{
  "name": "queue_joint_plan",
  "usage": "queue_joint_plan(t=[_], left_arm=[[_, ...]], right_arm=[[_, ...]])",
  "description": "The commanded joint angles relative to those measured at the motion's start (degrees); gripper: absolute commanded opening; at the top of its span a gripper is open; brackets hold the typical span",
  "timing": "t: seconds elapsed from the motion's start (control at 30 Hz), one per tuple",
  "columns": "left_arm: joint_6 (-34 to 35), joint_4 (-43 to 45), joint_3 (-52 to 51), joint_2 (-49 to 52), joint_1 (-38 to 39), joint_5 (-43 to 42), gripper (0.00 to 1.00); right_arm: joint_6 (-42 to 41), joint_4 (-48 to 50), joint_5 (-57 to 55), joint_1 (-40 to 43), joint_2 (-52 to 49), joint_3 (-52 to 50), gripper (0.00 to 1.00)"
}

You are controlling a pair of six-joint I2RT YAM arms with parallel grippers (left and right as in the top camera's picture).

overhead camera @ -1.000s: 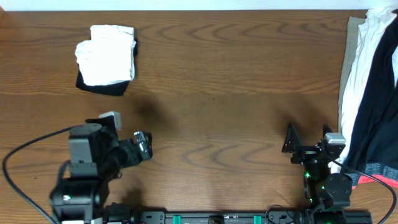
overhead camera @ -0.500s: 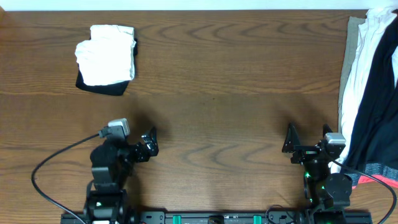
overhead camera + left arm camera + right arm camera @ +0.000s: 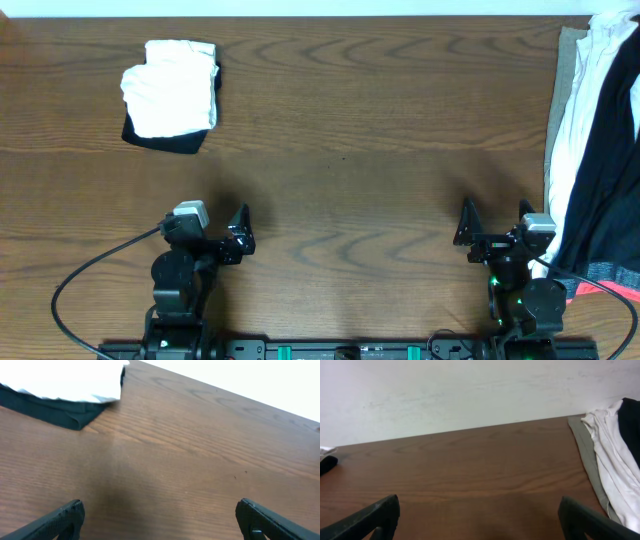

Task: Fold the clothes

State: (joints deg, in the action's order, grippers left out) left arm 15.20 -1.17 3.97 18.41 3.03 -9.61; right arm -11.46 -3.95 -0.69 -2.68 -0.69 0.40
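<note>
While both arms sit low at the near edge of the table (image 3: pixel 350 150), neither set of jaws holds anything. Overhead view read as a dial, 12 o'clock = far edge.

Left arm (image 3: pixel 178 285): base at 7 o'clock, wrist pointing toward 12. Left jaws wide apart, nothing in them. In the left wrist view the two dark fingertips (image 3: pixel 57 520) stand at the lower corners with wood grain between them. A black cable (image 3: pixel 85 275) loops out from this arm toward 8 o'clock.

Right arm (image 3: pixel 525 295): base at 5 o'clock, also pointing toward 12. Right jaws wide apart, nothing in them. The right wrist view shows both fingertips (image 3: pixel 372 517) at the lower corners, wood grain between, and a white wall (image 3: pixel 445 390) beyond the far edge.

Clothes, two groups:
1. Folded bundle (image 3: pixel 172 88) at 10 o'clock, well apart from both arms. A white garment folded to a rough square lies on a black garment (image 3: pixel 165 142), whose edge shows along the near and right sides. The left wrist view has it at 11 o'clock of its frame, white over black.
2. Unfolded heap (image 3: pixel 590 150) along the table's right edge, 2 to 4 o'clock, running out of frame. White, black and beige-grey fabric overlap; single garments cannot be told apart. The right arm stands just beside its near end; whether they touch cannot be told.
</note>
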Motion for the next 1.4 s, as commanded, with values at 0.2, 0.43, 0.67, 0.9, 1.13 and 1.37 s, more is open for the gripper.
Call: queue_joint_plan(t=[0.2, 0.43, 0.67, 0.9, 1.13, 1.37], left_arm=[[-0.5, -5.4, -2.2, -8.8, 0.3, 2.8, 0.98], [-0.5, -4.8, -2.6, -11.5, 0.3, 2.8, 0.98], [-3.9, -4.8, -2.6, -16.3, 1.0, 2.8, 0.98], [-9.8, -4.8, -2.6, -18.3, 2.6, 2.8, 0.98], [-14.1, -4.8, -2.6, -18.3, 3.2, 2.8, 0.98], [-14.1, -4.8, -2.6, -18.3, 3.2, 2.8, 0.98]], right_arm=[[0.4, -0.2, -0.4, -0.3, 0.4, -0.1, 0.99], [0.4, -0.2, -0.4, -0.3, 0.4, -0.1, 0.99], [0.4, -0.2, -0.4, -0.3, 0.4, -0.1, 0.99], [0.4, -0.2, -0.4, -0.3, 0.4, -0.1, 0.99], [0.4, -0.2, -0.4, -0.3, 0.4, -0.1, 0.99], [0.4, -0.2, -0.4, -0.3, 0.4, -0.1, 0.99]])
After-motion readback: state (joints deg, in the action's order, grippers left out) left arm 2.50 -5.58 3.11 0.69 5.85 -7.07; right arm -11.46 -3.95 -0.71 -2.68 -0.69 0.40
